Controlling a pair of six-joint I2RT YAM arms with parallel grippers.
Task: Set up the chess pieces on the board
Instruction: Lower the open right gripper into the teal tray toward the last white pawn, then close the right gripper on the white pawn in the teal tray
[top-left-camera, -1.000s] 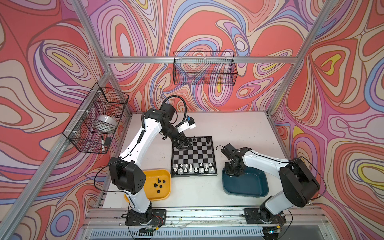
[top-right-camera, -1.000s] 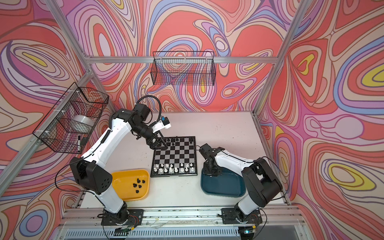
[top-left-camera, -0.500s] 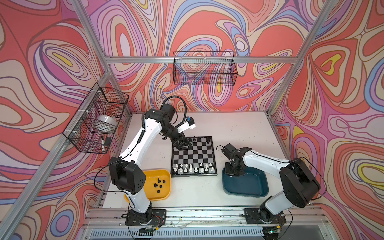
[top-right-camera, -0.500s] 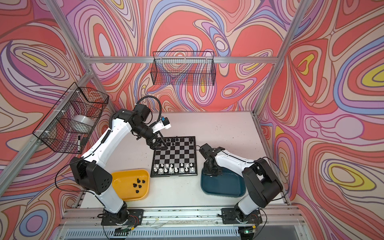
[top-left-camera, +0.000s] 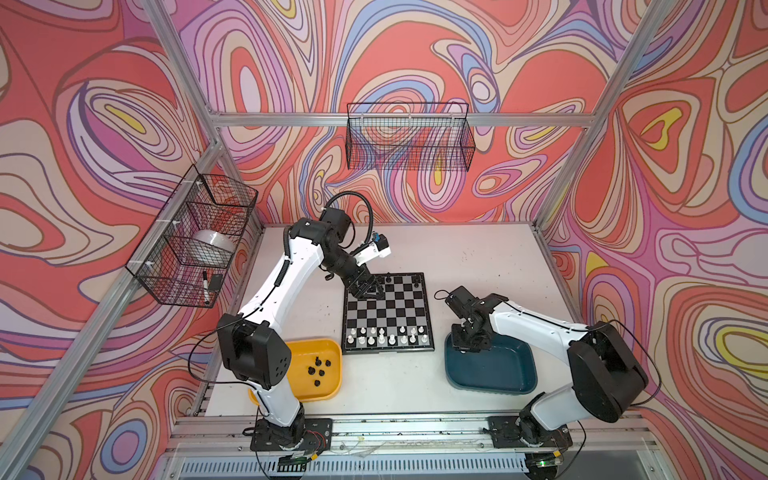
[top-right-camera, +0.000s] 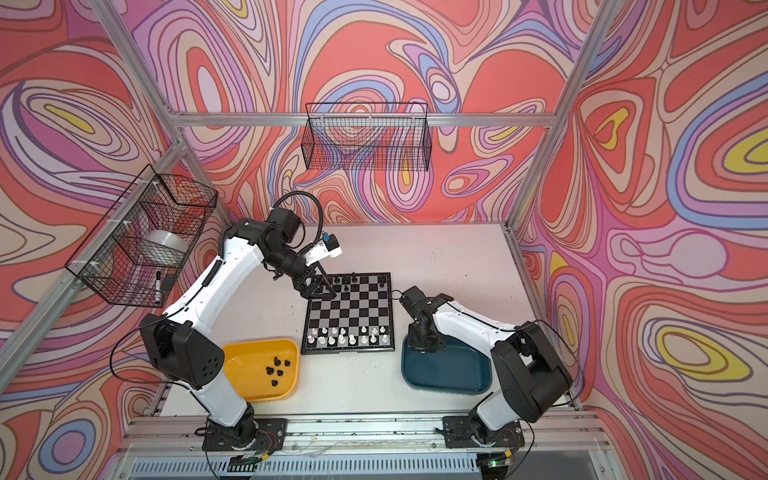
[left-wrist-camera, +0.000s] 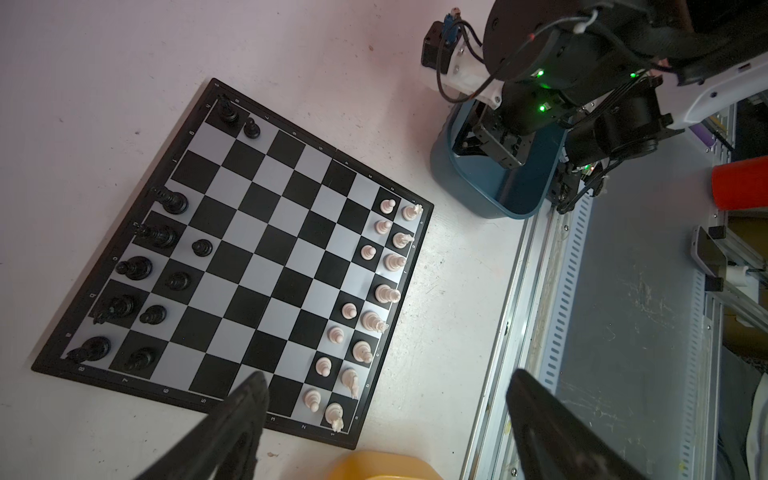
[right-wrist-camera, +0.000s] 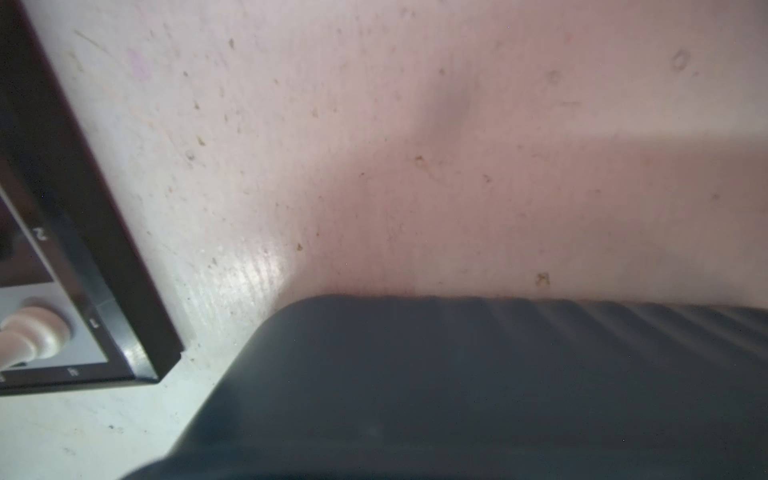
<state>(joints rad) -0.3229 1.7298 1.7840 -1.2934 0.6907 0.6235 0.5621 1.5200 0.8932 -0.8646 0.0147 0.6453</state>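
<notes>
White pieces (left-wrist-camera: 386, 294): 15 on the board (left-wrist-camera: 266, 266), 1 pawn missing.
Black pieces (left-wrist-camera: 172, 201): 11 placed; you owe about 5 from yellow tray (top-left-camera: 299, 349).
Left gripper (top-left-camera: 366, 293): apart.
Right gripper (top-left-camera: 468, 347): closed, load unseen.

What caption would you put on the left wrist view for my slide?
Open left pincer over the board: white chess pieces nearly fill two rows, black ones partly set, teal tray beyond.

Glossy chess pieces (left-wrist-camera: 172, 201), scuffed matt table (left-wrist-camera: 104, 50)
</notes>
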